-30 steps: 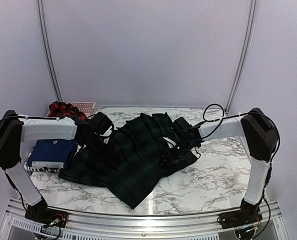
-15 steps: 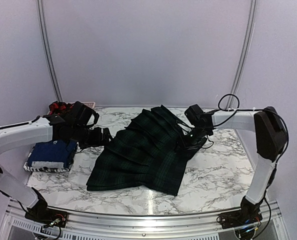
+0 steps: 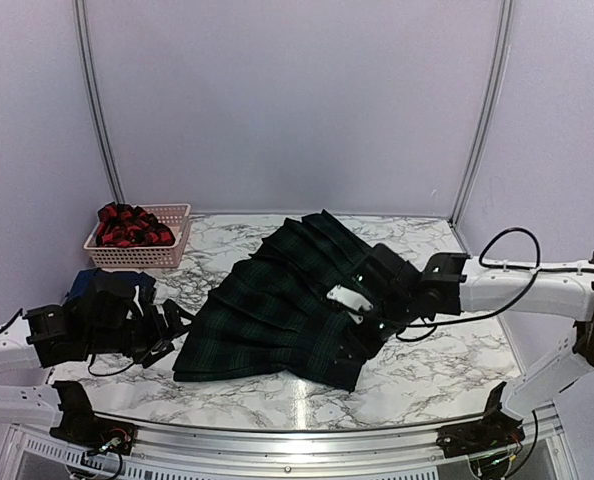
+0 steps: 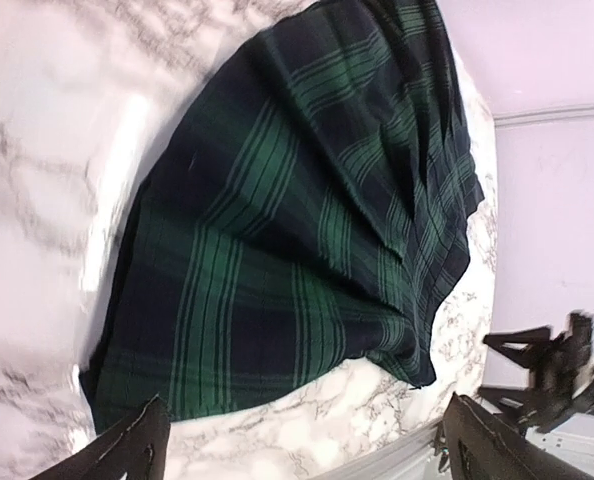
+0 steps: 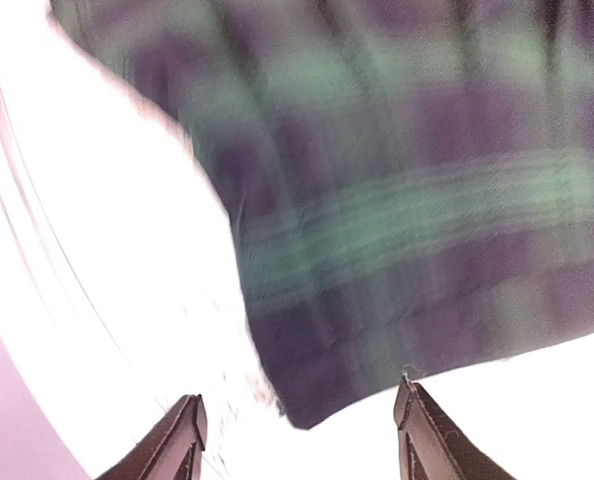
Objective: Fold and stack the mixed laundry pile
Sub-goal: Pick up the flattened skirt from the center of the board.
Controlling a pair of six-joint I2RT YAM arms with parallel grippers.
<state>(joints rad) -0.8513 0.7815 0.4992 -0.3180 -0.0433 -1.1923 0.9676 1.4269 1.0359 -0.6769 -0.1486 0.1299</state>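
Plaid: your dk green plaid garment (image 3: 277,315) lies flat and folded mid surface (image 3: 447,365), pleats fanning toward the far side.
L gripper: L gripper (image 3: 175,332) is raised, just beside the plaid's left edge and apart from the cloth. Jaws spread wide, nothing betw them.
R gripper: R gripper (image 3: 355,338) is over the plaid's near-right corner. Fingers (image 5: 182,440) stand apart w/ no cloth betw them. Wrist view is blurred, so you can't tell if it touches the fabric.
Navy: navy garment (image 3: 145,284) at far-left of surface, mostly hidden behind L arm (image 3: 17,345).
Basket: pink lattice basket (image 3: 137,257) in far-left corner, w/ the red-and-black checked garment (image 3: 127,225) inside it.
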